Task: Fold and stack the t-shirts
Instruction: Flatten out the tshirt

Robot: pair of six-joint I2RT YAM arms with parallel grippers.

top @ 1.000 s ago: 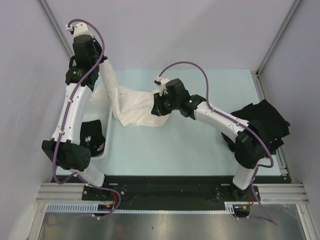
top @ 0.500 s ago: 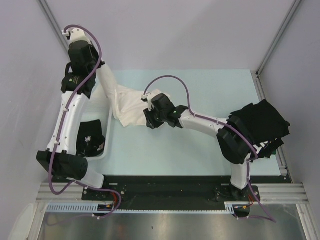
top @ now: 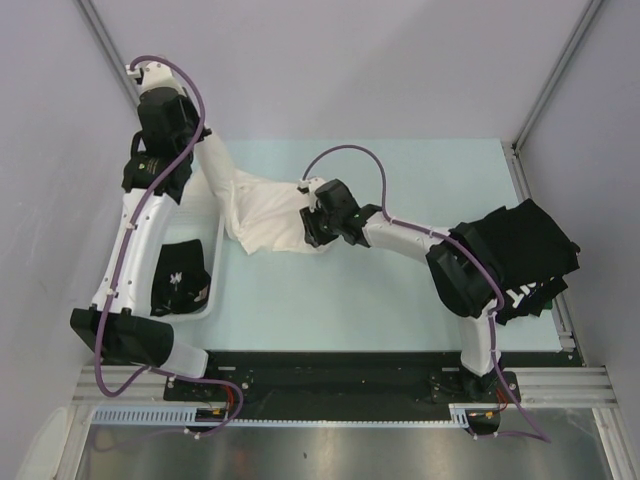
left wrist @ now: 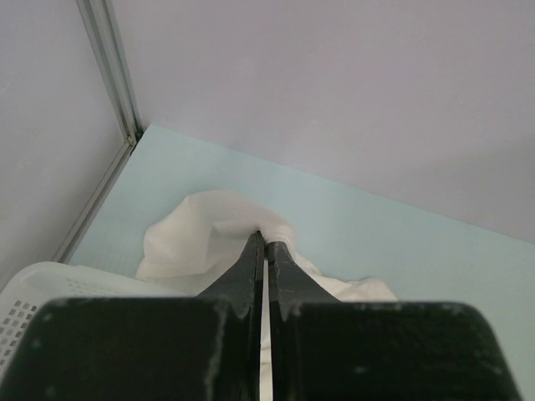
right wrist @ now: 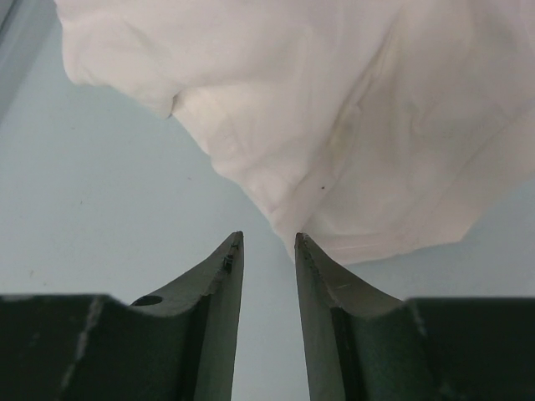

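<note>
A cream-white t-shirt (top: 270, 215) lies bunched on the pale table at centre left, with one end pulled up towards the far left. My left gripper (top: 203, 140) is shut on that raised end; the left wrist view shows its jaws (left wrist: 266, 236) pinched on a fold of the cloth (left wrist: 192, 234). My right gripper (top: 310, 235) is open at the shirt's near right edge; in the right wrist view (right wrist: 267, 240) its right fingertip touches the cloth's hem (right wrist: 351, 125), and nothing lies between the jaws. A black t-shirt with white print (top: 180, 278) lies in the basket. Black t-shirts (top: 525, 240) are heaped at the right.
A white mesh basket (top: 213, 262) stands at the left table edge; its corner shows in the left wrist view (left wrist: 38, 288). Walls with metal posts close in the far side and both sides. The right arm's elbow sits over the black heap.
My right gripper swung left and nearer along the shirt's edge, then came back slightly to the right. My left arm shifted a little nearer, still holding the cloth.
</note>
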